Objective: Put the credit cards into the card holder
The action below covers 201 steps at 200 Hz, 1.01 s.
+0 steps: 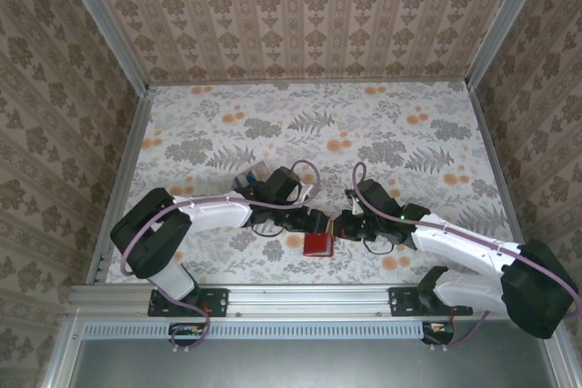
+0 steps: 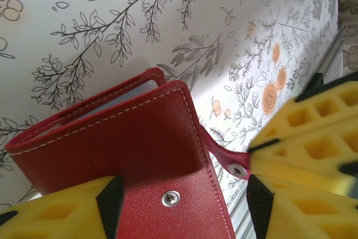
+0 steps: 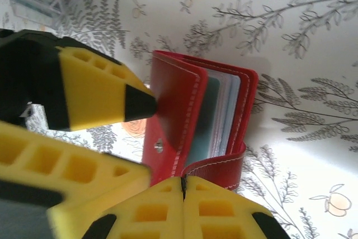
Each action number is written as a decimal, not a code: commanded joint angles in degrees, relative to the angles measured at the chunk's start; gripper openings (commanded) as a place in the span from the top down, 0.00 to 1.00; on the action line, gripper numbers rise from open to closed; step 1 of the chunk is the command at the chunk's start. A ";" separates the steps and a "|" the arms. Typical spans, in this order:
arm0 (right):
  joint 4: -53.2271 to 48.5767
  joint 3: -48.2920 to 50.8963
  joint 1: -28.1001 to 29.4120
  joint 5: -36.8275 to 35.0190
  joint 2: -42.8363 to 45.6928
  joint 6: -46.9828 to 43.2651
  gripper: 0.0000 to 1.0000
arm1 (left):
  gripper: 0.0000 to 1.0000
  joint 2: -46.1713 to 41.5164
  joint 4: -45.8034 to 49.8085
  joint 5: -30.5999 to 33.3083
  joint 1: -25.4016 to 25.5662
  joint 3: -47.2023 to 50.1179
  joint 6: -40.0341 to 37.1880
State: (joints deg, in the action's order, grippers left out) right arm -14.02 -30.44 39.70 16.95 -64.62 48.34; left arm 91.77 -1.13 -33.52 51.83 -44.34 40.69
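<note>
Flowered tabletop (image 1: 364, 124) holds the red card holder (image 1: 318, 244) near its front edge, partly open, with credit cards (image 3: 224, 116) edge-on in its pockets. The right gripper (image 3: 183, 194) has its jaws pressed together on the clasp strap (image 3: 215, 167). The left gripper (image 2: 179, 205) straddles the cover (image 2: 151, 144), jaws spread.

Robot test booth — aluminium frame (image 1: 300, 295), wallpapered walls (image 1: 309, 15), floral tabletop (image 1: 309, 124).

Left claw (image 2: 182, 198) apart, right claw (image 3: 183, 183) tight together (both arms inward).
</note>
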 commanded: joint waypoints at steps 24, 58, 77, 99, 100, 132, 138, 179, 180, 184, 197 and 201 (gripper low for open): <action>-0.09 0.51 -1.29 2.56 1.68 0.76 1.00 | 0.36 -11.75 5.00 0.60 -4.95 4.15 -3.35; -0.68 0.11 -2.15 3.24 1.19 -0.27 1.00 | 0.46 -15.41 8.81 5.36 -5.16 5.72 -5.36; -0.31 0.07 -2.19 3.58 1.08 -0.26 1.00 | 0.55 -15.21 6.52 7.88 -4.04 7.59 -4.69; -0.40 0.03 -2.39 3.70 0.90 -0.37 1.00 | 0.63 -14.62 6.79 11.40 -2.52 8.13 -6.28; -0.40 0.03 -2.37 3.74 0.86 -0.36 1.00 | 0.63 -14.57 6.77 11.43 -2.44 8.13 -6.39; -0.01 -0.46 -2.37 4.92 -0.43 -0.65 1.00 | 0.62 -10.34 4.27 10.70 0.26 6.64 -7.40; -0.04 -0.58 -2.40 5.14 -0.87 -0.78 1.00 | 0.62 -9.17 3.88 10.52 0.79 5.98 -7.77; -0.09 -1.35 -2.42 6.23 -1.31 -0.85 1.00 | 0.62 -0.33 2.62 10.75 3.10 2.08 -10.10; -0.20 -1.37 -2.43 6.24 -1.30 -0.90 1.00 | 0.62 -0.13 2.58 10.71 3.19 1.98 -10.14; -0.56 -1.57 -2.44 6.05 -1.34 -1.10 1.00 | 0.62 0.72 2.27 10.44 3.38 1.70 -10.14; -1.39 -1.98 -2.52 6.00 -1.21 -1.25 1.00 | 0.61 2.80 1.68 10.05 3.83 0.93 -10.04; -1.41 -2.07 -2.53 6.11 -1.21 -1.29 1.00 | 0.61 3.25 1.56 9.92 3.89 0.73 -9.93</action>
State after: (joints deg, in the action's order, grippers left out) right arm -14.04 -30.24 37.63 21.52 -65.76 48.07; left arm 91.94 2.20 -23.31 54.78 -41.39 32.73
